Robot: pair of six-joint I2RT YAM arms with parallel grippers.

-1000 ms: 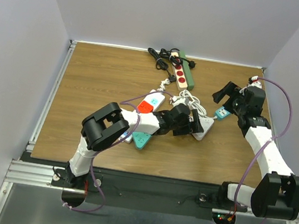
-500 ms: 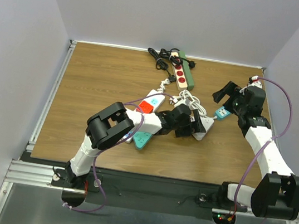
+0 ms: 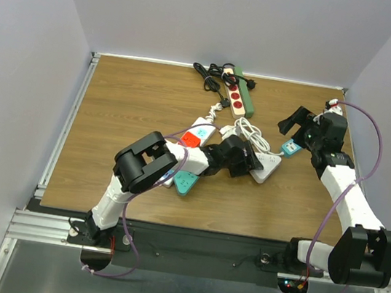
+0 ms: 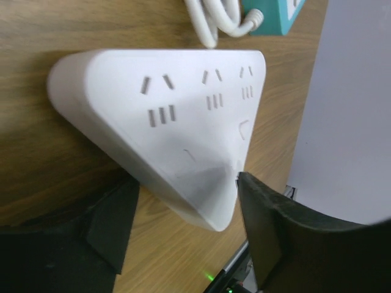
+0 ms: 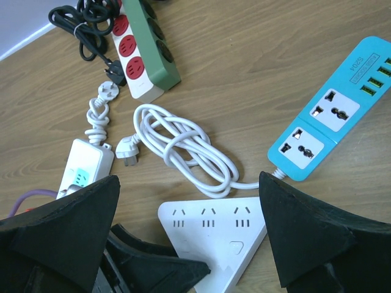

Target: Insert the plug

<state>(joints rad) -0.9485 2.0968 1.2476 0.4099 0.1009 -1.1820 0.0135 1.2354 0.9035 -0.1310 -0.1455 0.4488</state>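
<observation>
Plain grey walls (image 3: pixel 222 18) box in a brown wooden table (image 3: pixel 130 92); you are working its middle and far half. In the top view, take the white triangular plastic power strip (image 3: pixel 266 166) near table centre as the clock hub. The left gripper (image 4: pixel 186 186) reaches in from 9 o'clock. Its two black fingers (image 4: pixel 113 226) stand on either side of one corner of the strip, close against its edges. You cannot tell from the wrist view whether they are clamped on it or just flanking it. The right gripper (image 3: pixel 294 126) hovers at about 1 o'clock, spread wide and grasping nothing. Just below it lies the blue rectangular power strip (image 5: pixel 333 113). The white coiled cable (image 5: pixel 183 143) sits at 11 o'clock, running from the blue strip's end. The task's item, the white plug (image 5: pixel 127 150) on that cable, lies loose on the wood at 9 o'clock of the coil in the right wrist view, seated in no socket. Between 9 and 10 o'clock rests a white rectangular power strip with an orange patch (image 3: pixel 197 133). Near the table's 12 o'clock edge are a green-and-cream power strip with round red sockets (image 5: pixel 143 49) and a bundled black cable (image 5: pixel 82 24).
</observation>
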